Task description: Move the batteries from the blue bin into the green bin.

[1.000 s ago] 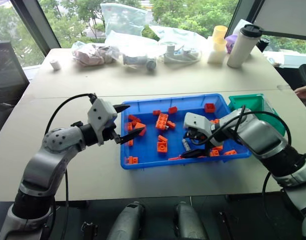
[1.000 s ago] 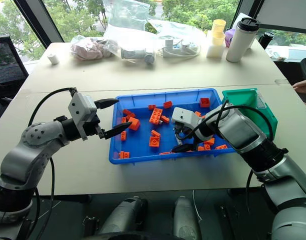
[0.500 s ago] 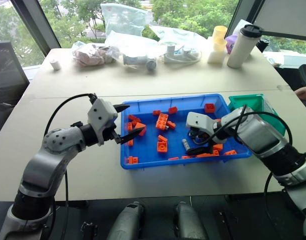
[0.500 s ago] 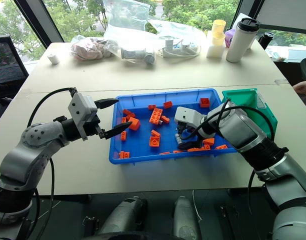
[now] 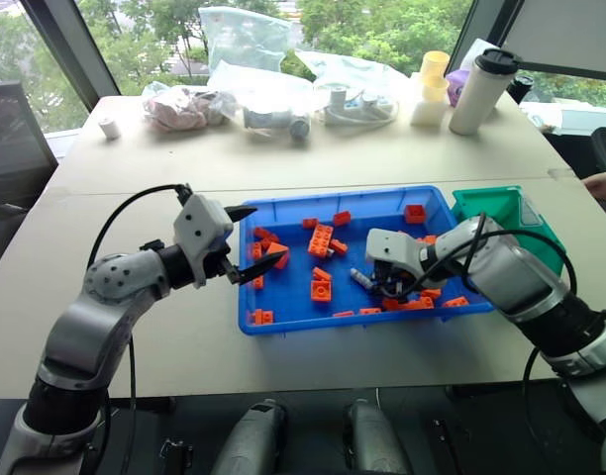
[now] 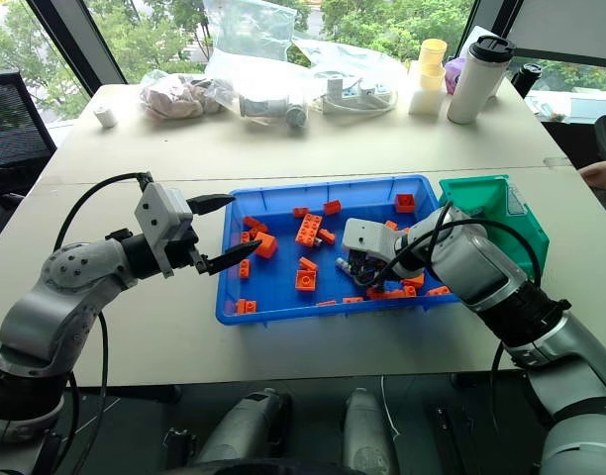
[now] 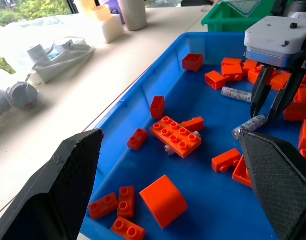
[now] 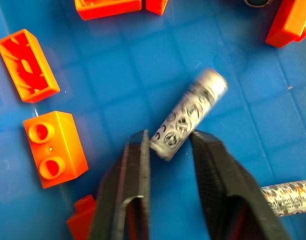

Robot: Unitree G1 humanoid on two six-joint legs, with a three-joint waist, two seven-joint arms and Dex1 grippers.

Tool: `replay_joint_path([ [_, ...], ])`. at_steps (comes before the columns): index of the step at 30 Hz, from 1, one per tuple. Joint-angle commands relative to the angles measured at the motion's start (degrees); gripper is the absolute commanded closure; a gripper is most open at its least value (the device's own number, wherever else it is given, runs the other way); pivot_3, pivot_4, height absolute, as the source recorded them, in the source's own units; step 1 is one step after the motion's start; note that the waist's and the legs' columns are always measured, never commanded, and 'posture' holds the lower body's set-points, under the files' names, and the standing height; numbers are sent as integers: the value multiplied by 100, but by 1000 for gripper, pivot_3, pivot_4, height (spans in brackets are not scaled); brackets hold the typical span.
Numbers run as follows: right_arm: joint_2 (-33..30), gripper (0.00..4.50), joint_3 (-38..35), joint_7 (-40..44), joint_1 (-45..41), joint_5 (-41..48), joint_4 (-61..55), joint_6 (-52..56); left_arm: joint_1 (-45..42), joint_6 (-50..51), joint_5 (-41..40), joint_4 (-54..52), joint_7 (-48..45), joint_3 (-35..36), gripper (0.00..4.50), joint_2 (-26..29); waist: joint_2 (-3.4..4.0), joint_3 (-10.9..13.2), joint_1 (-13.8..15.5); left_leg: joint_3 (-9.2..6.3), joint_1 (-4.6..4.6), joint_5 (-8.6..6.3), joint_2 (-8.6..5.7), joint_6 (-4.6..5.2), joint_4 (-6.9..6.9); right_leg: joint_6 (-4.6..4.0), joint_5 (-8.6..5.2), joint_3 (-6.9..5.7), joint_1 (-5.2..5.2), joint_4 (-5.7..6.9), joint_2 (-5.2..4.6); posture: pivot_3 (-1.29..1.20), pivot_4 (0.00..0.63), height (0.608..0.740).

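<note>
1. Reaching down into the large shallow bright-blue plastic bin point(image 5: 283, 319), the right gripper point(image 8: 169, 145) has its two black fingers point(image 8: 134, 175) clenched on one end of a small grey-silver metal battery point(image 8: 189, 113), whose other end sticks out past them
2. Lying on the blue floor just beside that gripper is a second grey-silver battery point(image 8: 288, 197); a third battery point(image 7: 236, 94) lies near it among the small orange plastic toy bricks point(image 5: 321, 239)
3. Hovering over the blue bin's left rim, the left gripper point(image 5: 252, 238) has its fingers released and spread wide, grasping nothing
4. Standing on the pale worktop point(image 5: 164, 168), the small deep teal-green plastic bin point(image 5: 501, 206) touches the blue bin's right end
</note>
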Motion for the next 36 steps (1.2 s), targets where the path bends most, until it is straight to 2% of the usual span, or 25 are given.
replay_joint_path([
  [1, 114, 4488, -74, -126, 12, -59, -68, 7, -54, -110, 45, -126, 1, 80, 0, 36, 0, 0, 0, 0, 0, 0, 0, 0, 0, 0, 0, 0, 0, 0, 0, 0, 150, 740],
  [7, 187, 4488, -1134, -503, -596, 198, 343, 208, -51, -136, 68, -121, 6, 47, 0, 16, 1, 1, 0, 0, -1, 0, -1, 0, 0, 0, 0, 1, -2, 0, 0, 0, 150, 740],
  [10, -135, 4488, -1809, -766, -899, 197, 892, 27, -60, -185, 88, -86, -5, 18, 0, -19, 1, 1, 16, 0, -1, 0, -2, 0, -1, 0, 0, 1, -2, 0, -1, 0, 150, 740],
  [12, -385, 4488, -1990, -813, -926, 118, 1123, -148, -67, -219, 104, -59, -21, 3, 0, -35, 0, 1, 32, -3, -4, 0, -3, 0, -2, 0, 0, -4, -1, -4, -2, 0, 150, 740],
  [19, -1903, 4488, -2744, -812, -166, -158, 1990, -1202, -285, -441, 172, 294, -230, -127, 0, -122, 1, 2, 7, 7, -4, -2, -3, 4, -4, 0, 0, -1, 0, -8, -5, 0, 150, 740],
  [26, -2185, 4488, -2998, -734, 334, -79, 2037, -1307, -546, -616, 238, 616, -418, -246, 0, -187, 10, 3, -154, 13, 4, -10, 8, 17, -10, 0, 0, 8, -3, -1, 4, 0, 150, 740],
  [27, -2166, 3505, -3025, -704, 407, -35, 1980, -1295, -574, -627, 252, 645, -432, -261, 0, -202, 10, 3, -147, 14, 4, -9, 8, 16, -10, 0, 0, 8, -3, -1, 3, 0, 150, 740],
  [30, -2095, 2100, -3063, -659, 587, 47, 1853, -1282, -617, -656, 278, 698, -459, -275, 0, -230, 10, 3, -125, 14, 2, -8, 5, 14, -9, 0, 0, 8, -3, -1, 2, 0, 150, 740],
  [33, -2033, 422, -3085, -702, 645, 87, 1777, -1256, -609, -651, 280, 685, -487, -242, 0, -218, 10, 4, -117, 14, 1, -8, 4, 14, -7, 0, 0, 8, -3, -2, 1, 0, 150, 740],
  [34, -2001, 16, -3105, -720, 585, 112, 1734, -1315, -595, -640, 279, 673, -492, -215, 0, -197, 10, 4, -116, 13, 1, -8, 4, 14, -7, 0, 0, 7, -3, -1, 1, 0, 150, 740],
  [36, -1792, 16, -3163, -788, 256, 273, 1639, -1258, -567, -612, 274, 649, -489, -161, 0, -160, 10, 4, -119, 13, 1, -5, 3, 10, -7, 0, 0, 7, -3, -1, 0, 0, 150, 740],
])
